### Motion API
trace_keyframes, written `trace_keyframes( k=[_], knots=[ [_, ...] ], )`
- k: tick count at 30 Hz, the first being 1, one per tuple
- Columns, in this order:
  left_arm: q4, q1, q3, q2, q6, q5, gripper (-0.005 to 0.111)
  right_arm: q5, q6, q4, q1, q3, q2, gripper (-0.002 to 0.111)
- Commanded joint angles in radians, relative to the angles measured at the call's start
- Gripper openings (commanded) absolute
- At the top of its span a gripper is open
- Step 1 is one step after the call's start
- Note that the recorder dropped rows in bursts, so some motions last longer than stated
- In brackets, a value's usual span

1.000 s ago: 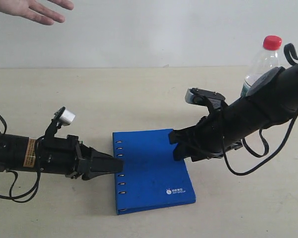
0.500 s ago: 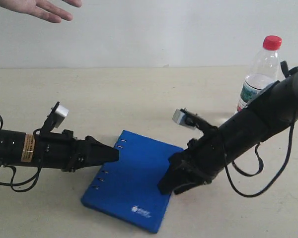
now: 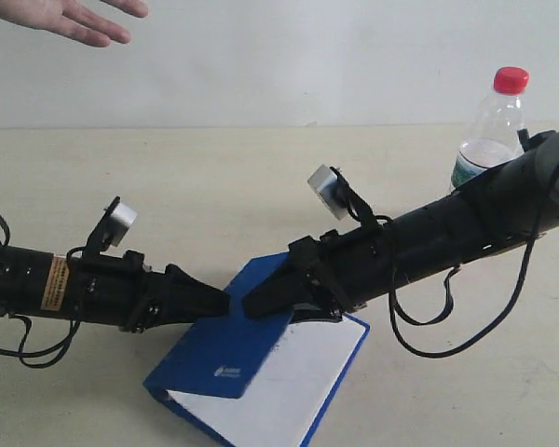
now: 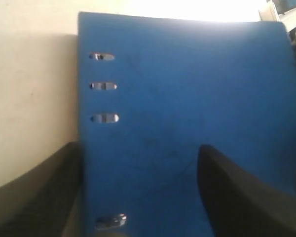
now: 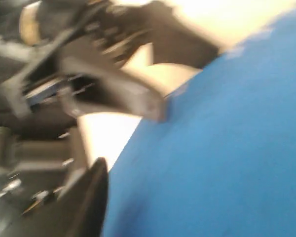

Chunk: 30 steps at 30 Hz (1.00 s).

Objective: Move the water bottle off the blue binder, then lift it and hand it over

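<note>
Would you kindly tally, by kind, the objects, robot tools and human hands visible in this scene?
Bottle: 1
Binder: 1
Tools: 2, the left tool and the right tool
Hand: 1
Total: 5

You can see that the blue binder (image 3: pixel 225 346), flat and closed a second ago, has turned and its cover now stands tilted up over white pages (image 3: pixel 303 382), while the right gripper (image 3: pixel 253 303) has swung across to meet the left gripper (image 3: pixel 220 303) at the raised edge.
</note>
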<state>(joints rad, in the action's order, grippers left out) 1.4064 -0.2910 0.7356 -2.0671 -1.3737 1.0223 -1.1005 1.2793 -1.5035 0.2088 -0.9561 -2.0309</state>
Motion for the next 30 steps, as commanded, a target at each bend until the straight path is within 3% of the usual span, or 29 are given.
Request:
trace_keyframes(
  k=[1,4,10,17,20,23,30],
  knots=[
    [-0.023,-0.01,-0.002,0.002,0.005,0.076,0.063,0.172,0.001,-0.014,0.0,-0.003,0.008,0.0],
    [-0.025,-0.01,-0.002,0.002,0.005,0.076,0.063,0.191,0.024,-0.014,-0.002,-0.003,0.008,0.0],
    [-0.029,-0.004,-0.002,0.002,-0.003,0.074,0.063,-0.081,0.098,0.034,-0.114,-0.003,0.008,0.0],
    [-0.105,0.029,-0.002,0.002,0.004,0.063,0.063,-0.121,-0.067,0.246,-0.273,-0.003,0.008,0.0],
    [-0.173,0.031,0.001,0.002,0.014,0.148,0.063,-0.121,-0.101,0.348,-0.279,-0.003,0.008,0.0],
    [-0.169,0.017,0.023,0.002,0.016,0.197,0.063,-0.121,-0.083,0.306,-0.27,-0.003,0.008,0.0],
    [-0.144,0.001,0.048,0.002,-0.021,0.144,0.063,-0.121,-0.061,0.298,-0.267,-0.003,0.014,0.0]
  ],
)
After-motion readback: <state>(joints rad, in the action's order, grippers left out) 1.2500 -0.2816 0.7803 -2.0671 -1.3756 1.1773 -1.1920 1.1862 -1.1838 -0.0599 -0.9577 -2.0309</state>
